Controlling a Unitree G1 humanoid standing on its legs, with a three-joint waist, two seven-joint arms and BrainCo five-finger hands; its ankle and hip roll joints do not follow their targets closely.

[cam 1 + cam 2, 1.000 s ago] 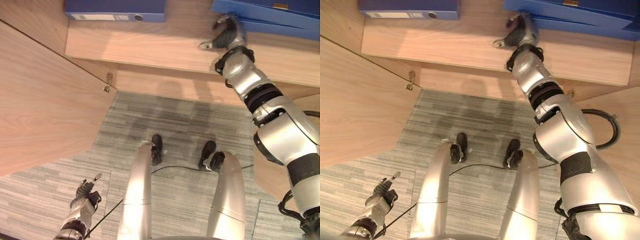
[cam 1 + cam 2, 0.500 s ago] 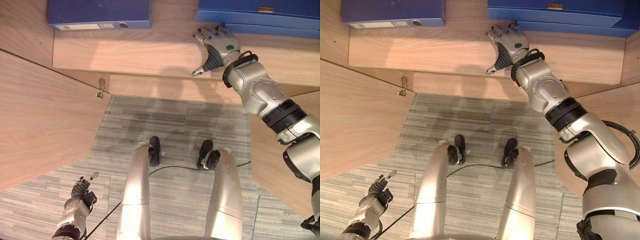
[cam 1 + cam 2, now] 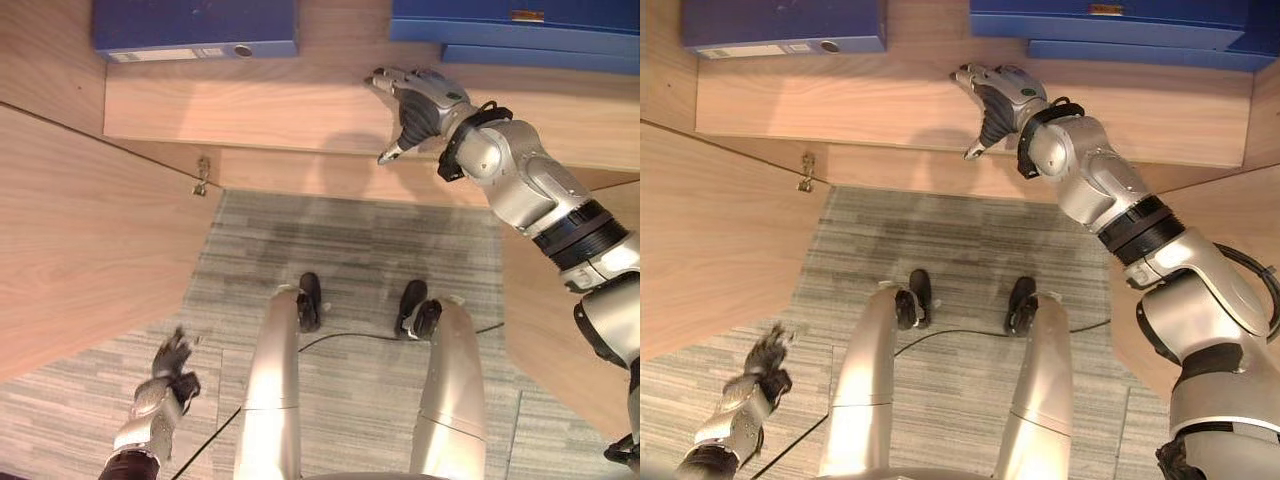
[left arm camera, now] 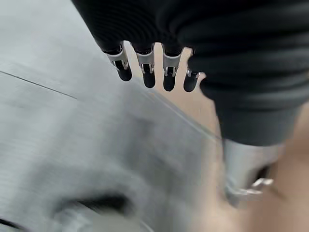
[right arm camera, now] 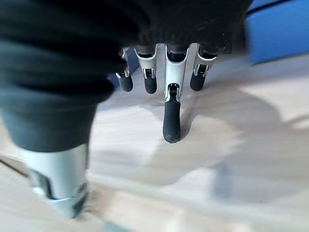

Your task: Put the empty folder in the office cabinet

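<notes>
Two blue folders point(image 3: 515, 30) lie stacked flat at the back right of the wooden cabinet shelf point(image 3: 250, 110); their blue edge point(image 5: 277, 34) also shows in the right wrist view. My right hand point(image 3: 420, 100) hovers over the shelf just in front of and left of them, apart from them. Its fingers point(image 5: 171, 116) are loose and hold nothing. Another blue folder point(image 3: 195, 25) with a white spine label lies at the back left. Low at my left side, my left hand point(image 3: 165, 375) hangs over the carpet with spread fingers, empty.
The cabinet's left door point(image 3: 90, 230) stands swung open, hinge point(image 3: 205, 175) at its inner corner. A wooden panel point(image 3: 535, 310) rises at the right behind my right arm. Grey carpet point(image 3: 350, 240) lies before the cabinet.
My right hand has drawn back from the blue folders on the right, moving left and toward the shelf's front edge. My left hand's fingers have stayed spread. The camera shifted earlier.
</notes>
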